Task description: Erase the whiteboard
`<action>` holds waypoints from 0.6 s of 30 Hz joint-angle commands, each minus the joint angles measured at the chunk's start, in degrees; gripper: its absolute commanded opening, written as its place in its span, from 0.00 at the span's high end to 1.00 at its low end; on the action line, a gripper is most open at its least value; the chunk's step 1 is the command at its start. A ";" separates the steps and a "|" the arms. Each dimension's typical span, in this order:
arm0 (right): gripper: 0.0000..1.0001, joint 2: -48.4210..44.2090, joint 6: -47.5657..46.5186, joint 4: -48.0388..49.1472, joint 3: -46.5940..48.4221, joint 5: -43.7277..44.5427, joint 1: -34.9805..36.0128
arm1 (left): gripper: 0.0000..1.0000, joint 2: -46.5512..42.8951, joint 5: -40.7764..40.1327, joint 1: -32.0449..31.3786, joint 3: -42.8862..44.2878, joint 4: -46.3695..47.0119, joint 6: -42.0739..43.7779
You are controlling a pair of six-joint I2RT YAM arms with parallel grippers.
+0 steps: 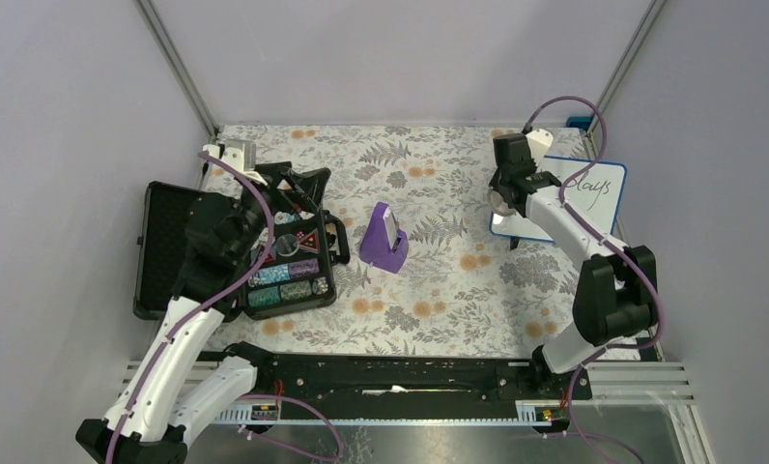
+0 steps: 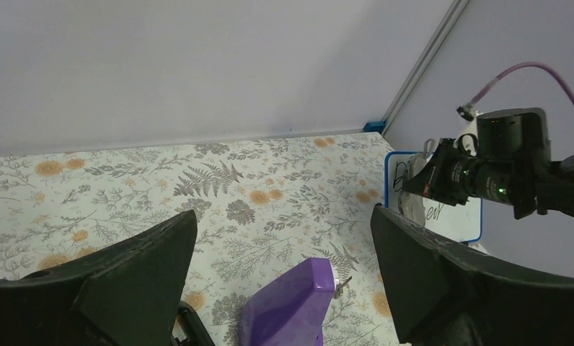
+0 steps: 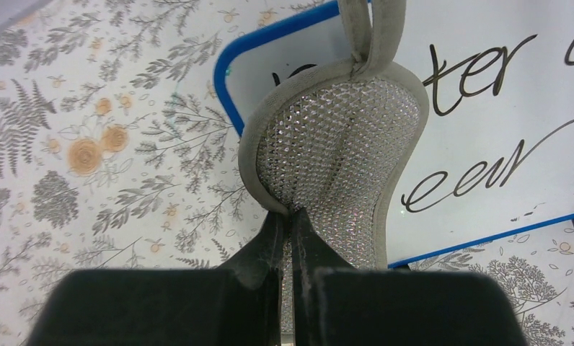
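Note:
A blue-framed whiteboard (image 1: 593,193) with black handwriting lies at the right rear; it also shows in the right wrist view (image 3: 500,122) and the left wrist view (image 2: 453,216). My right gripper (image 1: 504,201) is shut on a silver mesh scrubbing pad (image 3: 338,155) with a grey rim and loop. The pad hangs over the board's left end, covering some writing. Handwriting stays visible to the right of the pad. My left gripper (image 1: 265,217) is open and empty above the black case, far from the board.
An open black case (image 1: 231,251) with small coloured boxes lies at the left. A purple stand-shaped object (image 1: 385,237) stands mid-table, also in the left wrist view (image 2: 288,306). A floral cloth (image 1: 439,290) covers the table. Walls close in on three sides.

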 commanded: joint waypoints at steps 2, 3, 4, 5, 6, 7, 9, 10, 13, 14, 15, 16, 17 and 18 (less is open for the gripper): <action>1.00 1.64 3.23 3.49 -1.22 2.69 -1.48 | 0.01 -1.19 -1.04 -0.38 -0.19 3.36 0.42; 1.00 1.75 3.78 3.51 -1.74 3.12 -1.59 | 0.01 -1.22 -1.01 -0.40 -0.19 3.46 0.42; 1.00 1.68 4.24 3.74 -2.53 3.60 -1.74 | 0.01 -1.24 -1.04 -0.40 -0.19 3.48 0.42; 1.00 1.57 4.70 3.95 -3.50 3.89 -1.93 | 0.01 -1.17 -1.03 -0.39 -0.27 3.49 0.42; 1.00 1.40 5.41 4.01 -4.45 4.20 -2.15 | 0.01 -1.18 -1.09 -0.40 -0.28 3.50 0.35; 1.00 1.18 6.20 4.04 -5.55 4.59 -2.43 | 0.01 -1.11 -1.07 -0.40 -0.28 3.50 0.27; 1.00 1.01 7.63 4.20 -7.69 4.51 -3.10 | 0.01 -1.06 -1.13 -0.49 -0.28 3.54 -0.08; 1.00 0.94 7.98 4.55 -8.66 4.32 -3.38 | 0.01 -1.07 -1.07 -0.57 -0.28 3.54 -0.10; 1.00 1.58 8.91 5.29 -11.34 3.53 -4.21 | 0.01 -1.00 -1.21 -0.67 -0.37 3.66 -0.11; 1.00 1.69 9.25 5.24 -12.07 3.26 -4.64 | 0.01 -0.98 -1.33 -0.67 -0.43 3.64 -0.11; 1.00 1.68 9.58 5.23 -12.92 3.20 -5.02 | 0.01 -1.00 -1.36 -0.73 -0.50 3.74 -0.11; 1.00 1.44 9.78 5.17 -13.78 3.31 -5.55 | 0.01 -1.02 -1.47 -0.80 -0.49 3.78 -0.19; 1.00 1.00 9.97 4.89 -14.56 3.61 -5.91 | 0.01 -1.03 -1.47 -0.81 -0.54 3.72 -0.20; 1.00 0.28 9.98 4.55 -15.44 3.97 -6.19 | 0.01 -0.98 -1.43 -0.84 -0.54 3.70 -0.20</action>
